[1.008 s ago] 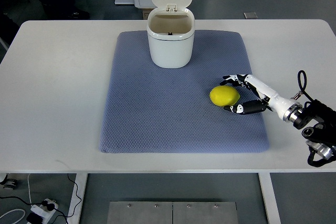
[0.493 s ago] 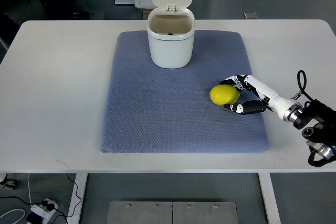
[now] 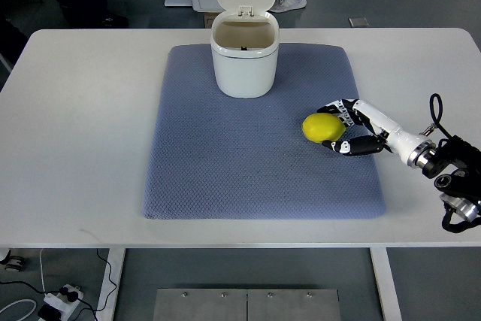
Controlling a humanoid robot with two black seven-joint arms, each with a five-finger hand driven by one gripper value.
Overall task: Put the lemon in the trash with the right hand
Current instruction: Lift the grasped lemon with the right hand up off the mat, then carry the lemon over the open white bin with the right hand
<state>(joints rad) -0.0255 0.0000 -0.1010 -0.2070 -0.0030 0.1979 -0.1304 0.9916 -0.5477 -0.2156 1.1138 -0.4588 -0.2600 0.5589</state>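
Right hand [image 3: 347, 125] reaches in from the surface's right edge — fingers clamped around the lemon [image 3: 323, 127] on the blue mat [image 3: 225, 171].

lemon [image 3: 322, 127]: bright yellow
robot hand [image 3: 347, 126]: white with black fingers
mat [image 3: 225, 163]: grey-blue, fine dimpled weave
bin [image 3: 243, 56]: white, lid white
surface [image 3: 83, 125]: plain white

Yellow lemon [image 3: 322, 127] right of open trash [image 3: 243, 53]
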